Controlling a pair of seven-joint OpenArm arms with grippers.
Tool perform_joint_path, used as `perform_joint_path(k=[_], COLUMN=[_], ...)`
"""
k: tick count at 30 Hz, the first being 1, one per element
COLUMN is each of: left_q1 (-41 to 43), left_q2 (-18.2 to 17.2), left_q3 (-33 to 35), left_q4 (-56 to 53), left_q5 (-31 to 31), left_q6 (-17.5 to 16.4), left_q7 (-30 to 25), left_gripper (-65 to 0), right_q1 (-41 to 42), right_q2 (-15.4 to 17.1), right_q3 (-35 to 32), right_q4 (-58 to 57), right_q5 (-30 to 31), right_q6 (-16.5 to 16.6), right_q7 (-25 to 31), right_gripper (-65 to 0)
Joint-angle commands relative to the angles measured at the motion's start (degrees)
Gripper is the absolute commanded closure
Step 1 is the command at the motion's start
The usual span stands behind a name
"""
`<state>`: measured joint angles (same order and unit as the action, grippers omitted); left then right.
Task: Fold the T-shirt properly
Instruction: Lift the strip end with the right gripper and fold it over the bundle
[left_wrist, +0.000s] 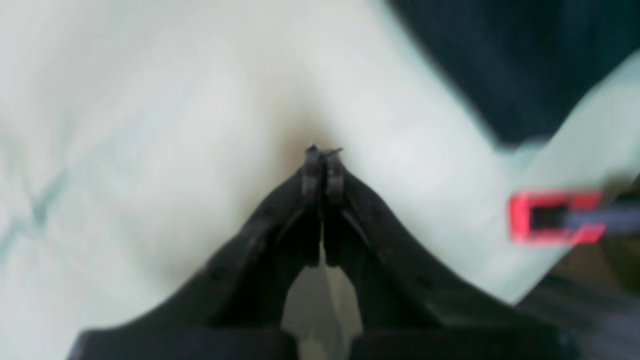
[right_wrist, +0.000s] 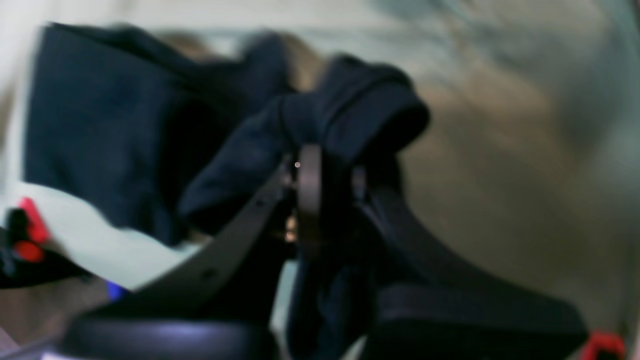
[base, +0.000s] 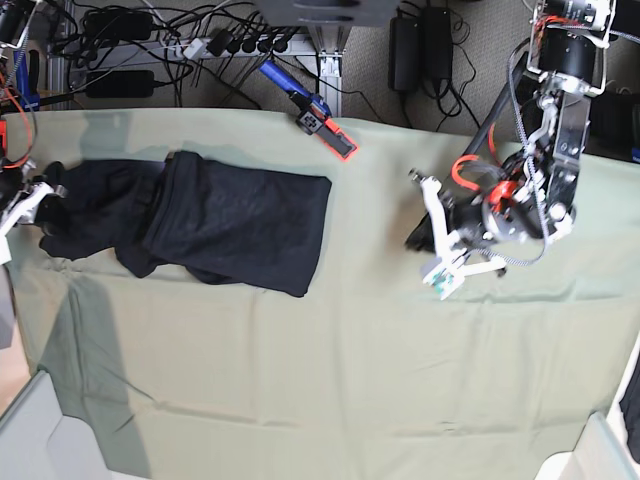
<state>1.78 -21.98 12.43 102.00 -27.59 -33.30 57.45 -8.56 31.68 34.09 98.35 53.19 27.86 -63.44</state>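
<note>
Green table cloth (base: 350, 380) – T-shirt (base: 235, 225) long axis left-right; right gripper (right_wrist: 327, 167) clamps it – left gripper (left_wrist: 322, 162) closed, empty.

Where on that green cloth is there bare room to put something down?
The whole near half of the cloth, below the T-shirt, and the middle strip between T-shirt and left gripper. Crowded: the far left, where the right gripper holds bunched T-shirt.

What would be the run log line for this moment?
right gripper: shut on black cloth T-shirt end | left gripper: shut, empty, over pale green table cloth | fold: unfinished
</note>
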Motion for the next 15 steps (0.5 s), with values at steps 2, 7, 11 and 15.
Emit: perform_joint_path(k=[2, 7, 11, 15], left_q1=[1.2, 4.2, 4.3, 4.3], left_q2=[-2.3, -4.4, -4.6, -4.7], left_q3=[-0.2, -0.2, -0.2, -0.2], left_q4=[1.1, 1.1, 1.0, 1.0], left_q5=[-0.7, -0.7, -0.7, -0.7], left_q6=[-1.0, -1.0, -1.0, -1.0], left_q7=[-1.3, -2.8, -2.8, -2.5], left_gripper=[0.0, 0.0, 0.0, 0.0], right_q1=[0.6, 0.6, 0.6, 0.6], right_q2=[-0.9, -6.5, -9.9, -13.4], right_q3=[0.2, -2.0, -7.6, -13.9], right_q4=[5.0, 14.4, 19.0, 19.8], right_q5=[1.4, 1.0, -0.8, -3.2], right_q6=[2.4, 2.4, 2.4, 2.4], right_q7=[1.1, 1.1, 2.2, 4.0], right_gripper=[0.0, 0.0, 0.0, 0.0])
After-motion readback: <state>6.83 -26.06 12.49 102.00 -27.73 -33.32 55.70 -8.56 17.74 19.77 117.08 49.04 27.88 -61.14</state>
